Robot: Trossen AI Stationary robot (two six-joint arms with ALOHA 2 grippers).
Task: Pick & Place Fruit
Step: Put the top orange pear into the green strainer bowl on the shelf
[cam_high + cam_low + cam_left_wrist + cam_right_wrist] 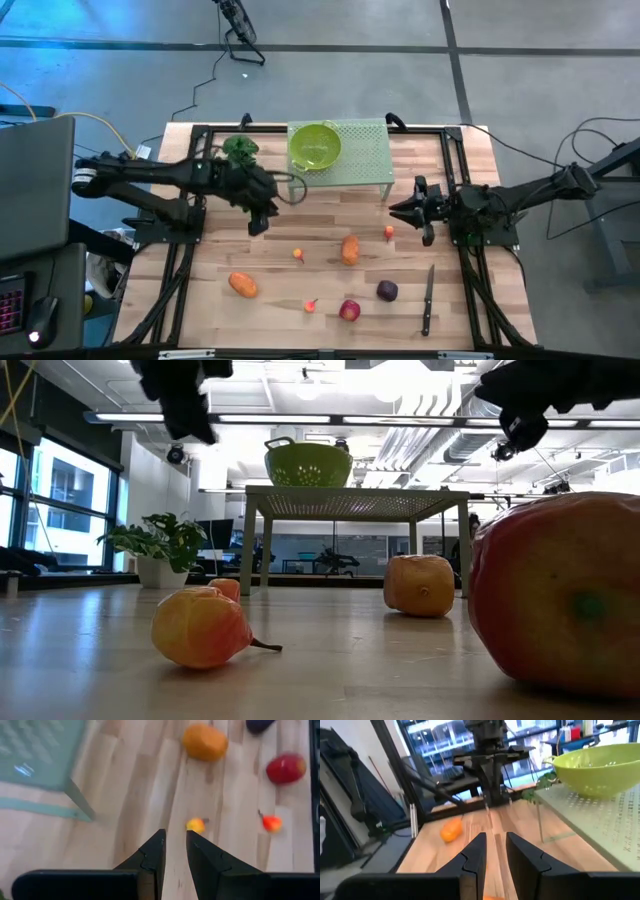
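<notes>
Left wrist view, left gripper point(175, 851) hovering, dark fingers point(152, 857) slightly parted and holding nothing, small yellow-orange fruit piece point(195, 825) lying just beyond fingertips, right gripper point(495, 851) slightly open, empty.

sweet potatoes: two oblong, one point(349, 249) mid-table, one point(242, 285) nearer my left
apple point(349, 310): red, front edge
plum point(386, 291): dark purple, beside apple

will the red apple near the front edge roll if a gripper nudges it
Probably: the red apple looks rounded and lies loose on the flat wooden table, nothing touching it. Its smooth, shiny skin may slip between narrow fingers, so a centred grip seems safer.
</notes>
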